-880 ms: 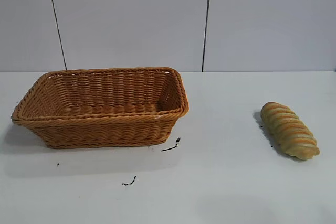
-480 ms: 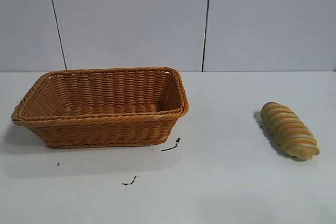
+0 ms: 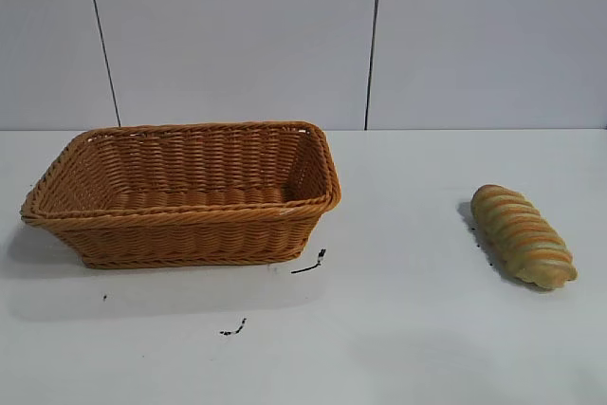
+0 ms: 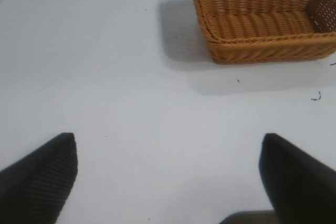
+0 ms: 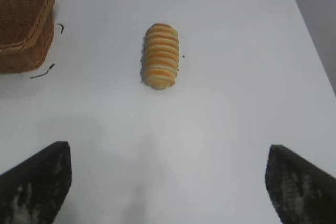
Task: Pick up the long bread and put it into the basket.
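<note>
The long bread [image 3: 523, 235], a golden-tan twisted loaf, lies on the white table at the right; it also shows in the right wrist view [image 5: 161, 55]. The orange-brown wicker basket [image 3: 57, 187] stands at the left, with nothing in it, and shows in the left wrist view [image 4: 202, 9] and at the edge of the right wrist view [image 5: 21, 40]. Neither arm shows in the exterior view. My right gripper [image 5: 168, 182] is open and empty, well short of the bread. My left gripper [image 4: 168, 177] is open and empty over bare table, short of the basket.
Small black marks [image 3: 309, 264] lie on the table in front of the basket's right corner. The white table [image 3: 408, 329] stretches between basket and bread. A grey panelled wall stands behind.
</note>
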Robot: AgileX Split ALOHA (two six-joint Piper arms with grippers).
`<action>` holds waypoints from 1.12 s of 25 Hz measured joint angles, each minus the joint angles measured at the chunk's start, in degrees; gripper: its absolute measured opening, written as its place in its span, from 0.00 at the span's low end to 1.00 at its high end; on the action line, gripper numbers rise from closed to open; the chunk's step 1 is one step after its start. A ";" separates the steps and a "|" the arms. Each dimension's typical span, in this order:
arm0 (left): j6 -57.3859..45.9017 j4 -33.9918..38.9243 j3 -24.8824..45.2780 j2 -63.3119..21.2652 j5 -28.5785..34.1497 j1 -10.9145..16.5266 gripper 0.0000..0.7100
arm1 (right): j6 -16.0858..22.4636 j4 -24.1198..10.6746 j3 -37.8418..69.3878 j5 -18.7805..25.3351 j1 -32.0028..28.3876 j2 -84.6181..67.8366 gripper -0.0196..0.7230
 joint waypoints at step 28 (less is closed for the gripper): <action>0.00 0.00 0.00 0.00 0.00 0.00 0.98 | -3.48 -2.59 -44.35 -6.16 4.91 67.88 0.96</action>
